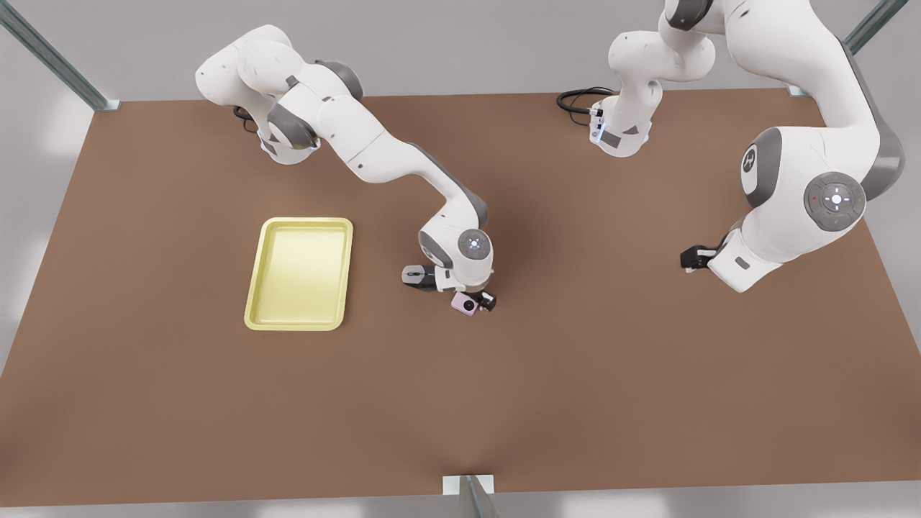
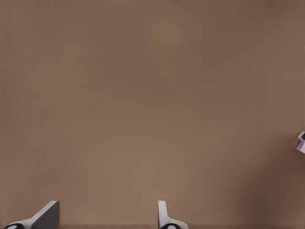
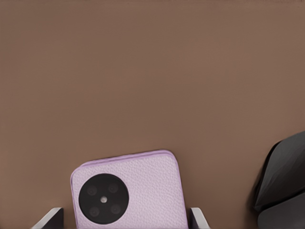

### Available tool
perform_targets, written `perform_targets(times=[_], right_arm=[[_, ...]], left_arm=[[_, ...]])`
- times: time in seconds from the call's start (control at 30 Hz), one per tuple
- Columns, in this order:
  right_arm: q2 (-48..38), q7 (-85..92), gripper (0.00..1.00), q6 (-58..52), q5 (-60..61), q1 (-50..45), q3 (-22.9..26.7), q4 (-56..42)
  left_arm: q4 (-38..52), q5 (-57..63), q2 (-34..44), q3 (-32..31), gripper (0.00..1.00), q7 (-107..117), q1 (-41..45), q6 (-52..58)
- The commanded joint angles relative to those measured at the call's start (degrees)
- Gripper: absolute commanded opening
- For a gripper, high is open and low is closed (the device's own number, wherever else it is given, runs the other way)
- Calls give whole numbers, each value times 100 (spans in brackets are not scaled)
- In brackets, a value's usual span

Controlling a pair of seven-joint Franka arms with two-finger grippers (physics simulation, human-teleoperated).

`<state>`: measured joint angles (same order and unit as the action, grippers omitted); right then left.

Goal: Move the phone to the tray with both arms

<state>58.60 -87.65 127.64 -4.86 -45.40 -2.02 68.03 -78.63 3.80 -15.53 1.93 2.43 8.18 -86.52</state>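
Note:
The pale pink phone [image 1: 464, 304] lies flat on the brown table, right of the pale yellow tray [image 1: 253, 288]. My right gripper [image 1: 478, 298] is down over it, on the arm at the front view's left. In the right wrist view the phone [image 3: 128, 191] sits between the open gripper's [image 3: 126, 215] two fingers, with a thin gap on each side. My left gripper [image 1: 694, 257], on the arm at the front view's right, hangs open [image 2: 107, 212] over bare table, well away from the phone. A sliver of the phone [image 2: 301, 143] shows in the left wrist view.
A grey-and-black computer mouse [image 1: 415, 274] lies close beside the right wrist, between phone and tray; its dark body [image 3: 281, 181] shows next to the phone. A black cable [image 1: 575, 99] coils at the far arm base. A metal post [image 1: 468, 493] stands at the near table edge.

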Motion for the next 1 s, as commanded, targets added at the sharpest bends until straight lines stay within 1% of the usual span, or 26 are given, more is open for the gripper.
perform_targets(times=[0.0,0.07,0.17,0.23,0.37,0.57,0.6,0.63,0.67,0.83,0.97], right_arm=[[-6,-51,96,24,-6,14,0,-1],[-6,-51,89,24,-6,22,0,8],[-6,-42,89,24,-6,31,0,8],[-24,2,87,15,3,31,0,8],[-50,64,86,6,3,49,0,8],[-15,72,86,33,3,49,0,52],[-24,72,84,24,11,49,0,52],[-33,72,84,24,3,49,0,52],[-33,72,81,24,3,49,0,52],[-59,99,80,24,3,84,0,61],[-489,433,80,-29,91,251,0,386]], left_arm=[[-4,7,7,0,100,3,0,4],[5,7,7,0,100,3,0,-5],[5,7,-2,0,100,-6,0,-14],[5,7,-37,0,100,-6,0,-14],[5,7,-46,9,100,-6,-9,-23],[5,7,-99,9,100,-6,-9,-32],[5,7,-99,9,100,-6,-9,-32],[5,7,-99,9,100,-6,-9,-32],[5,7,-108,9,100,-6,-9,-67],[5,7,-108,35,100,-41,-18,-67],[14,7,-81,35,100,3,-9,-40]])
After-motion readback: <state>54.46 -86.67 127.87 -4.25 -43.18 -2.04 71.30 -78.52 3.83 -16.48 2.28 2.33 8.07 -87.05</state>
